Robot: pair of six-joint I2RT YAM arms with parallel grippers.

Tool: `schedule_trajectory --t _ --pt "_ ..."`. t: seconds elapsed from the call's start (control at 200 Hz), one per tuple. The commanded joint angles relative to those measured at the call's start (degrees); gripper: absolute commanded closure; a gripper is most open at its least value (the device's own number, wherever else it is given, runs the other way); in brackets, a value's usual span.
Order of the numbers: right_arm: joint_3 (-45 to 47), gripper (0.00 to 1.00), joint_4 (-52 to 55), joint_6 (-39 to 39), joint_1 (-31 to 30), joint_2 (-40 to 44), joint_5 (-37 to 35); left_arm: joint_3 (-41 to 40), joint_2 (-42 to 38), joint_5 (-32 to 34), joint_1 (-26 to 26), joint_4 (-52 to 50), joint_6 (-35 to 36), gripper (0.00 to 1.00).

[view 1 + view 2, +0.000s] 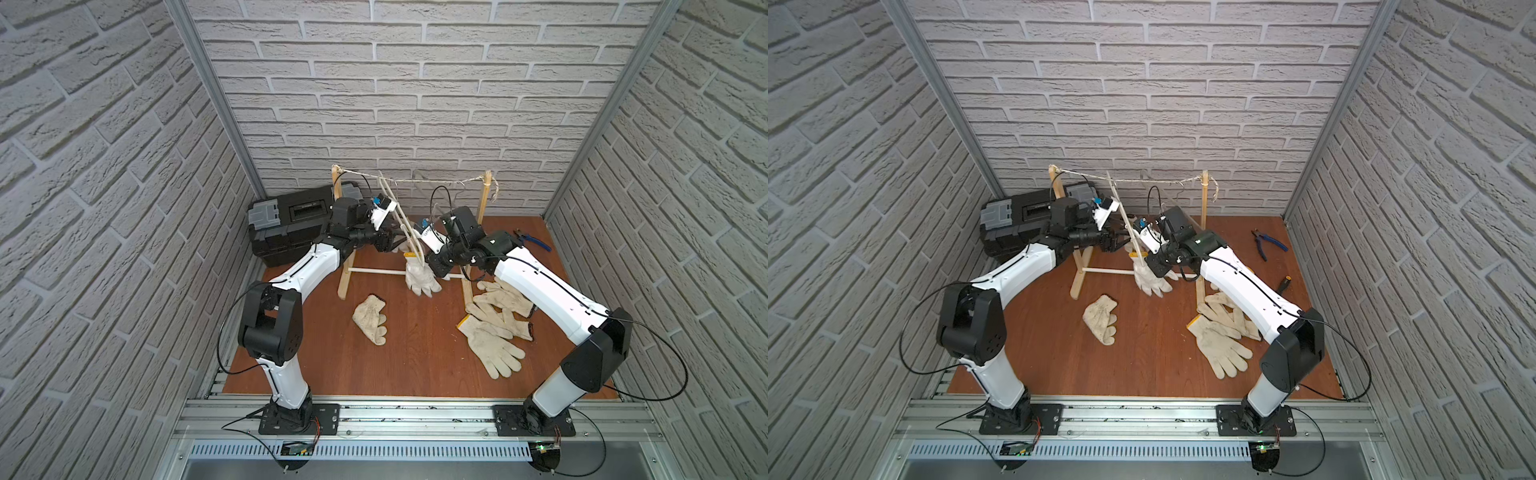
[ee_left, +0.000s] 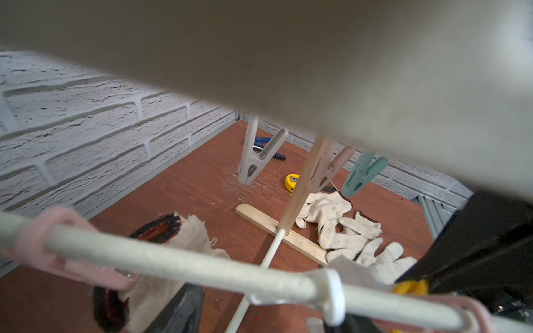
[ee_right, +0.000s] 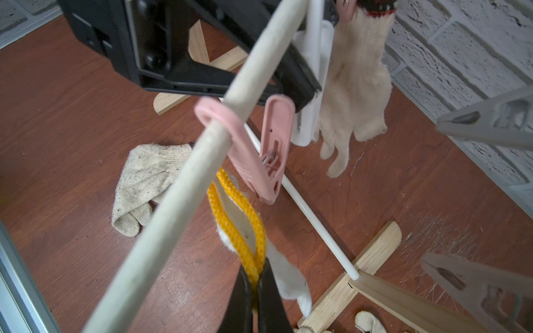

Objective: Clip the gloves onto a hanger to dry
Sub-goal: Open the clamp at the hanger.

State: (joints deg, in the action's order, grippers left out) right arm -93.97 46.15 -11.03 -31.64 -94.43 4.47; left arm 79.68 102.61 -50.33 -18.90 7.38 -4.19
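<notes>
A white hanger [image 1: 409,237] hangs tilted from the string of a wooden stand [image 1: 344,270]. One glove [image 3: 354,80] with a dark cuff hangs clipped to it. My right gripper [image 3: 255,276] is shut on the yellow cuff [image 3: 239,213] of another glove, just under a pink clip [image 3: 259,152] whose mouth is closed. My left gripper [image 3: 259,83] is open, its black fingers [image 3: 302,83] standing by the white clip next to that pink clip. In both top views the two grippers [image 1: 397,243] [image 1: 432,270] meet at the hanger. Loose gloves [image 1: 371,319] [image 1: 494,328] lie on the floor.
A black toolbox [image 1: 291,224] stands at the back left. Blue pliers [image 1: 534,241], a screwdriver [image 1: 1283,284] and a yellow tape measure [image 2: 292,181] lie at the back right. Grey [image 2: 256,161] and teal [image 2: 362,176] clips hang empty. Brick walls close three sides.
</notes>
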Motion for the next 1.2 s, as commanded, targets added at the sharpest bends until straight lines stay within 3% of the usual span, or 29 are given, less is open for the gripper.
schedule_trajectory --t 0.0,0.285,0.615,0.925,1.195 --pt "-2.0 0.96 -0.1 -0.6 0.2 -0.1 -0.3 0.1 1.3 -2.3 -0.2 8.0 -4.0 0.36" --pt "-1.8 0.96 0.6 -0.4 0.2 0.1 -1.9 -1.5 3.4 -5.0 -0.3 16.3 -9.8 0.39" --pt "-4.0 0.96 5.7 1.1 0.2 -0.6 -9.4 -2.5 4.4 -4.2 -0.8 14.2 -6.6 0.4" --pt "-5.3 0.96 8.7 1.9 0.4 0.7 -15.5 -5.2 4.7 -4.2 -0.9 22.2 -9.7 0.41" --pt "-8.7 0.96 10.8 1.2 0.5 0.0 -16.9 -6.0 6.8 -5.7 -0.8 33.7 -16.6 0.53"
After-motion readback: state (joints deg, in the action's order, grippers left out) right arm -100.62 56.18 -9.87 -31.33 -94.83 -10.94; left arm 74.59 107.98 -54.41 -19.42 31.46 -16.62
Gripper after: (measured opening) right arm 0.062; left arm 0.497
